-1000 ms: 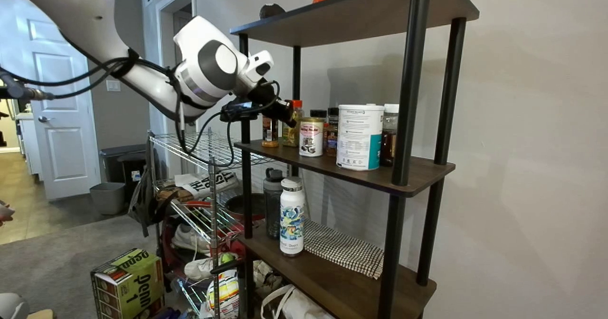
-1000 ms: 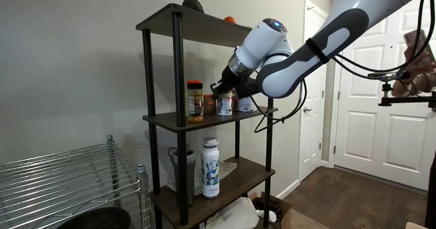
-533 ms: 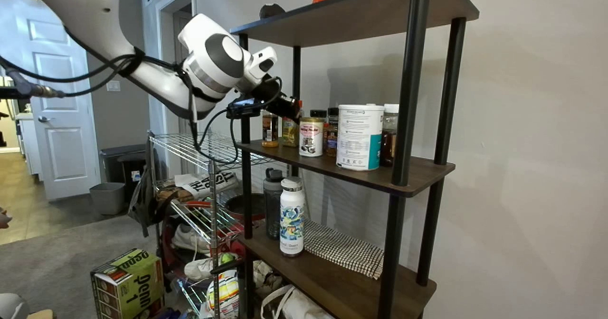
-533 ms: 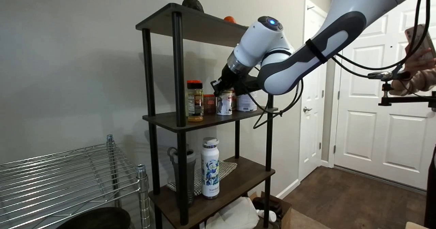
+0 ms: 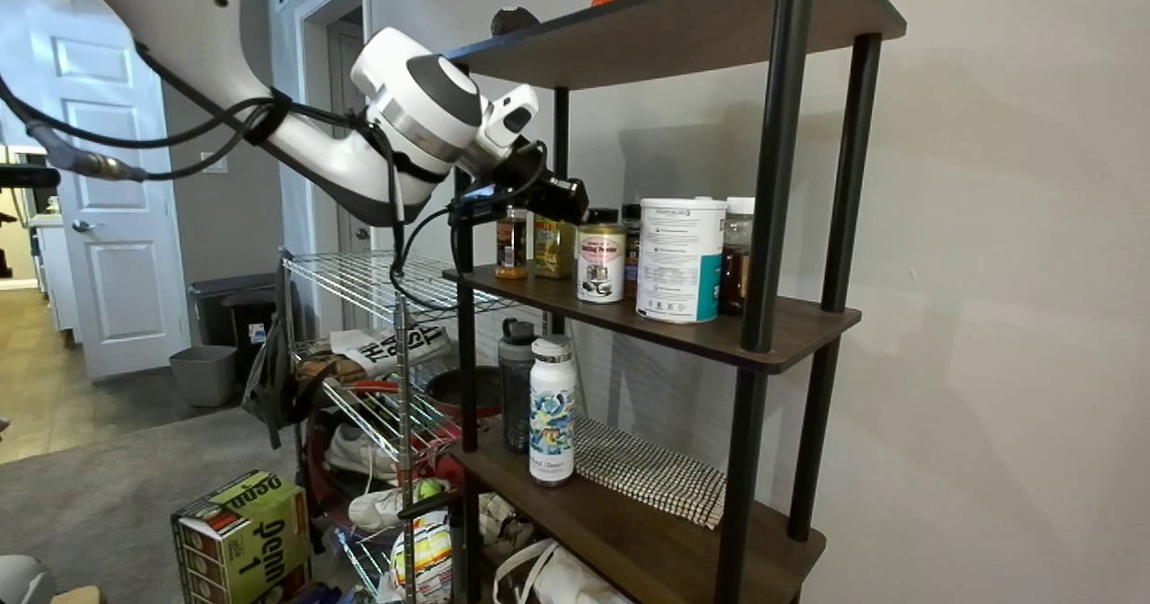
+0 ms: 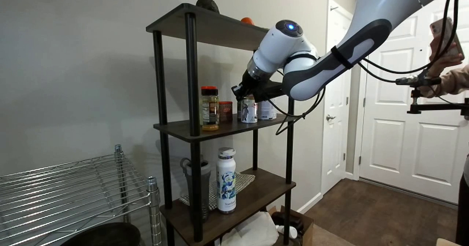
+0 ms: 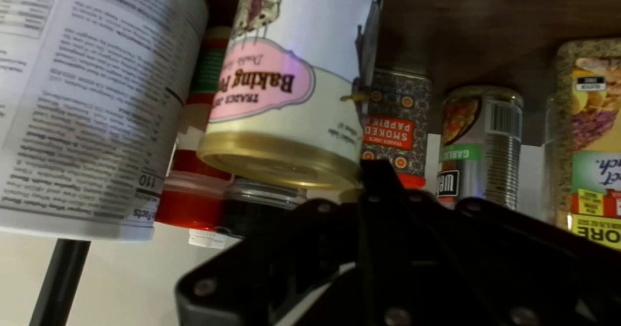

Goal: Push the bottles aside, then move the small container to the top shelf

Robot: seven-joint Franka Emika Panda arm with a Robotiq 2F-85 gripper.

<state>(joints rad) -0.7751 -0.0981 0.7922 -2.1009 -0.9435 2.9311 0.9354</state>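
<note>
The reddish small container [image 6: 225, 111] stands on the middle board in an exterior view. It seems to be the dark-patterned "Smoked Paprika" jar [image 7: 395, 122] with an orange-red lid in the wrist view. Two slim dark-capped bottles, one [image 5: 632, 244] and another [image 5: 604, 215], stand mostly hidden behind the baking powder can [image 5: 600, 262]. My gripper [image 5: 575, 204] is shut with nothing held. Its fingertips [image 7: 373, 168] are at the can's side near its gold rim [image 7: 281, 156], apparently touching, and the can is upright. The top shelf [image 5: 683, 24] is above my gripper; it also shows in an exterior view [image 6: 216, 24].
The big white canister [image 5: 680, 262] stands beside the can. A red-capped bottle [image 6: 210, 108] and a yellow-labelled bottle [image 5: 552, 246] stand on the other side. Black posts [image 5: 774, 155] edge the shelf. A dark round thing [image 6: 207, 4] and an orange thing [image 6: 247, 20] lie on the top shelf.
My gripper has moved right in both exterior views. The baking powder can has slid the same way, toward the white canister, and covers more of the dark-capped bottles.
</note>
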